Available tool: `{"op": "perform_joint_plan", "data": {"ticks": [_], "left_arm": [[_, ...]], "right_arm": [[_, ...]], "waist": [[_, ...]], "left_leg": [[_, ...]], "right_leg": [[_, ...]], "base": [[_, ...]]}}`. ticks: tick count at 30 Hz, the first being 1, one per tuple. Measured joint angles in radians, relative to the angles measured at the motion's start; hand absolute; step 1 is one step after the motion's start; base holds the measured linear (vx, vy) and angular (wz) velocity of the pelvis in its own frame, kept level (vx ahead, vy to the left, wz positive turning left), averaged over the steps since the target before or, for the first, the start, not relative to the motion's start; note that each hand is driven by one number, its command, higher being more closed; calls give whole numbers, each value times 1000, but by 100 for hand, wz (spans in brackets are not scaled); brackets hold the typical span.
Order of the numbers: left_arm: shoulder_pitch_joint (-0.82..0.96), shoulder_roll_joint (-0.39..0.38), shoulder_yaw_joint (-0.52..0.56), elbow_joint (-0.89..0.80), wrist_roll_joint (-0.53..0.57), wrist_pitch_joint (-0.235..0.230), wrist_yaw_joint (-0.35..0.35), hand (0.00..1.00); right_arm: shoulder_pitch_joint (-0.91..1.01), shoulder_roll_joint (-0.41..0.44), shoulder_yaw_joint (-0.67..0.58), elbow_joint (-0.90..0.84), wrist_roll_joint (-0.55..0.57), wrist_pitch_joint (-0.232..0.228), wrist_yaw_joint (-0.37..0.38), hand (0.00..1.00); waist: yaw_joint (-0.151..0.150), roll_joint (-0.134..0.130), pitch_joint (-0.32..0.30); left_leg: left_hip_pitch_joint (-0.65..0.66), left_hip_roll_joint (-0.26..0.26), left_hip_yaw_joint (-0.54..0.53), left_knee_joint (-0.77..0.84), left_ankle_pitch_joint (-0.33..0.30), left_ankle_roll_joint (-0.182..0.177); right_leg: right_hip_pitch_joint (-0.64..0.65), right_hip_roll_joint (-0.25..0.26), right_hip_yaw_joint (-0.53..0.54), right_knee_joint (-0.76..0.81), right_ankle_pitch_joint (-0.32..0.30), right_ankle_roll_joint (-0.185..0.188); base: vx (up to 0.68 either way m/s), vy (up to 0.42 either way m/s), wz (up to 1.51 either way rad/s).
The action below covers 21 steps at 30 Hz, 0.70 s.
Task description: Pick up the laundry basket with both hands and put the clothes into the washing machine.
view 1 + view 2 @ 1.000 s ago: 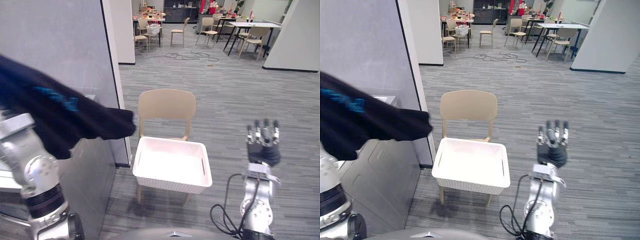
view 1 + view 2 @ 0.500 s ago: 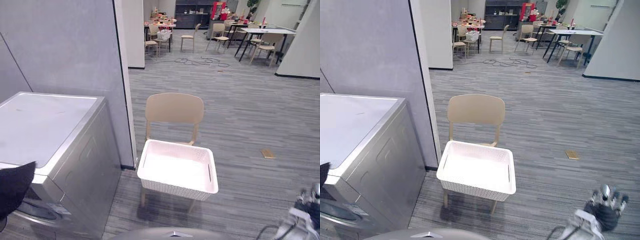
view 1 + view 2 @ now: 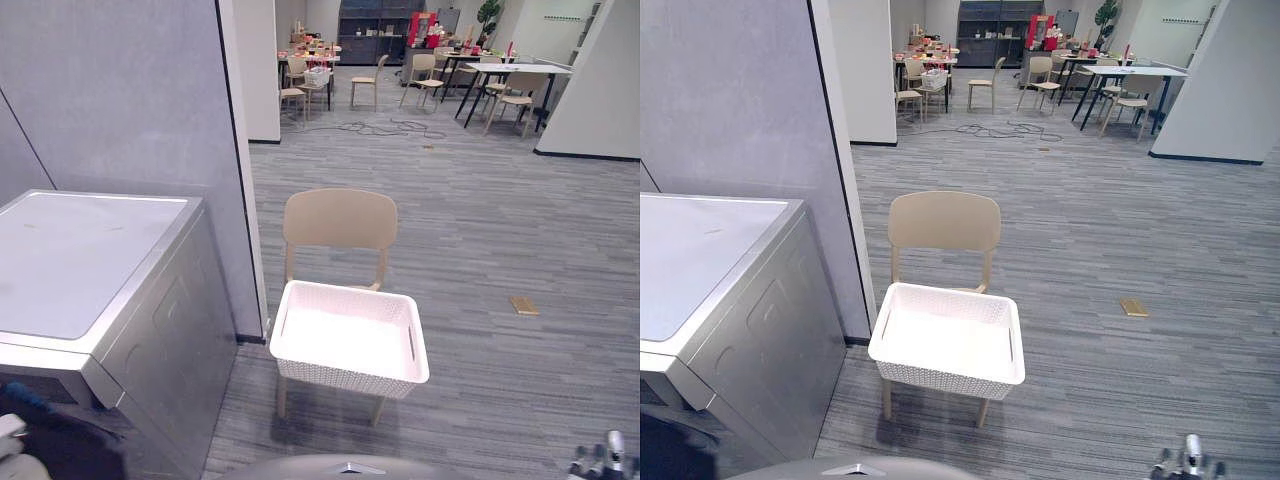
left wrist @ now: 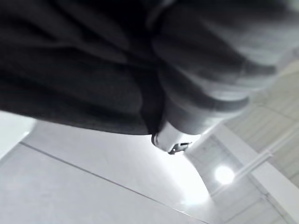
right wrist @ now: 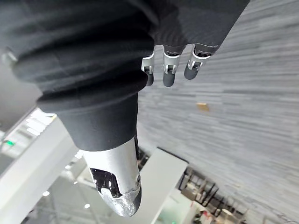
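Note:
The white laundry basket (image 3: 348, 345) rests empty on the seat of a beige chair (image 3: 338, 220). To its left stands the silver washing machine (image 3: 90, 260), its flat top bare. A dark garment (image 3: 60, 445) bunches at the lower left in front of the machine's face, and it also shows in the left wrist view as dark folds (image 4: 70, 70) over my left hand (image 4: 176, 138). My right hand (image 5: 169, 70) hangs low at the right, far from the basket, fingers straight and holding nothing; its tips (image 3: 1188, 460) peek over the bottom edge.
A grey partition wall (image 3: 120, 90) rises behind the washing machine and ends just left of the chair. Grey carpet runs to the right, with a small tan object (image 3: 523, 305) lying on it. Tables and chairs (image 3: 500, 85) stand far back.
The dark garment has dropped from across the left of the view to the bottom left corner by the machine's front. My right hand has sunk from chest height to the bottom edge.

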Motion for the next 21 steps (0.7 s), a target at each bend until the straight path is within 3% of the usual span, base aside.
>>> {"op": "perform_joint_plan", "data": {"ticks": [6,9,14,21], "left_arm": [[-12,9,-121,291,-19,42,-10,100],[-28,10,-190,427,-19,65,-10,100],[-44,17,-276,643,-29,72,-10,100],[-42,26,-367,777,-27,84,-20,100]], "right_arm": [[-27,-11,122,300,-1,41,16,0],[-62,-20,193,459,-1,40,19,0],[-116,-36,370,671,-117,52,20,0],[-137,-56,456,762,-200,36,22,0]], "waist": [[11,-3,2],[19,-11,17],[29,-21,48],[27,-35,65]], "left_leg": [[4,2,10,0,0,0],[4,2,9,0,-1,-2],[-3,-4,-2,0,-2,0],[15,-12,-29,-1,-17,-6]], "right_leg": [[-1,-1,0,6,-2,2],[-3,-1,1,10,-2,3],[-3,-2,1,8,-6,-1],[24,-1,-4,6,-24,-4]], "base": [[0,0,-2],[0,0,0],[9,4,4],[51,6,6]]}}
